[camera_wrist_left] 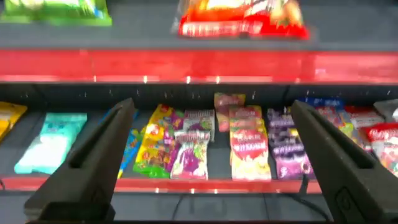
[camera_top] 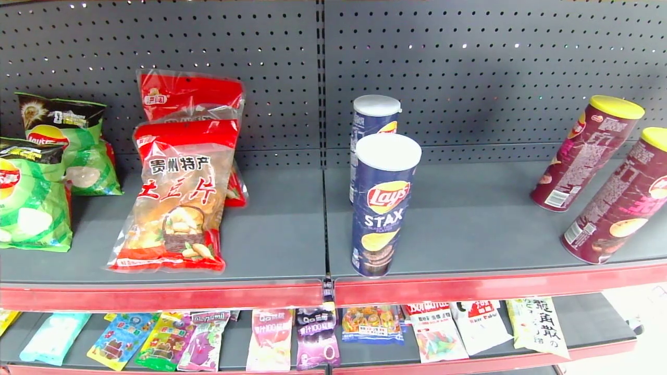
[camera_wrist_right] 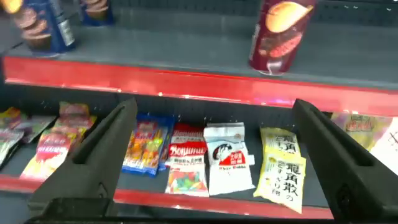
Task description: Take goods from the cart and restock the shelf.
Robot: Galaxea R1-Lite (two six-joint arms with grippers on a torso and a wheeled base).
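matte black tapered end effector fingers [camera_wrist_left: 93,165]

The upper shelf [camera_top: 469,219] has a grey deck, a red front lip and a pegboard back [camera_top: 469,67]. From left to right it carries:

- two green chip bags [camera_top: 31,203], one behind the other
- two red-topped clear bags of potato slices [camera_top: 177,203], the front one leaning on the rear
- two blue canisters [camera_top: 384,208] in file, the front one at the lip
- well apart from those, two maroon canisters [camera_top: 583,153] with yellow lids

Below, the lower shelf [camera_top: 599,317] holds a row of small candy packets [camera_top: 271,338].
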